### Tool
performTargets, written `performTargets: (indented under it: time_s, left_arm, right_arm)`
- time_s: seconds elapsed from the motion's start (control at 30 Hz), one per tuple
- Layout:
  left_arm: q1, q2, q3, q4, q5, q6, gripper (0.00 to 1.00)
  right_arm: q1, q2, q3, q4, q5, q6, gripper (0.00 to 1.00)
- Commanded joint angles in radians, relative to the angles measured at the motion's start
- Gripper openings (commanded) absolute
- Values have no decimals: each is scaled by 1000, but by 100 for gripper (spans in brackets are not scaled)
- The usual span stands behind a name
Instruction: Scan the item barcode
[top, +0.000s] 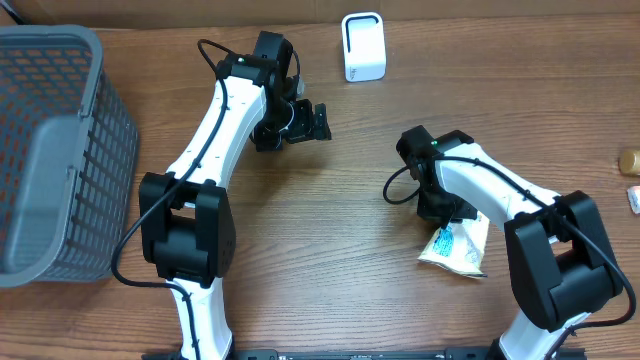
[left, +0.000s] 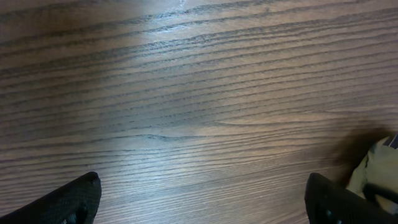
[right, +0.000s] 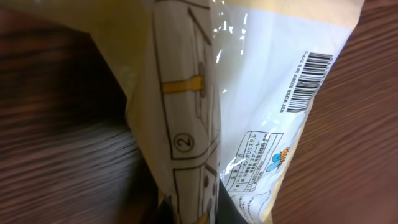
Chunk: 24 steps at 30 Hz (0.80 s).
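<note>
The item is a cream and white plastic packet (top: 462, 246) lying on the wooden table at the right. In the right wrist view the packet (right: 249, 74) fills the frame, with its printed barcode (right: 312, 79) facing the camera at the upper right. My right gripper (top: 448, 212) is shut on the packet's far edge, and in its own view the gripper (right: 199, 209) pinches a fold of the wrapper. The white scanner (top: 363, 47) stands at the far edge. My left gripper (top: 305, 122) hovers open near mid-table; in its own view the gripper (left: 202, 202) holds nothing, with the packet's edge (left: 380, 169) at far right.
A grey mesh basket (top: 55, 150) takes up the left side of the table. A small brown object (top: 629, 160) and a pale one (top: 634, 197) lie at the right edge. Bare wood lies between the two arms.
</note>
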Motion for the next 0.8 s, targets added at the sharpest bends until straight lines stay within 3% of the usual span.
performTargets:
  time_s: [0.0, 0.17, 0.3, 0.5, 0.77]
  left_arm:
    - [-8, 6, 8, 3, -4, 20, 96]
    - [-8, 6, 8, 2, -4, 20, 96]
    - [-8, 6, 8, 2, -4, 19, 96]
    - [-8, 6, 8, -1, -4, 19, 96]
    - [-5, 6, 8, -1, -4, 19, 95]
  right_arm:
    - [-5, -3, 134, -36, -127, -4, 4]
    - [-5, -8, 394, -132, -426, -152, 4]
    - [-8, -8, 469, -53, -745, -241, 4]
    - [-8, -8, 323, 175, -1174, -269, 4]
    - [-35, -7, 19, 466, -1308, -147, 4]
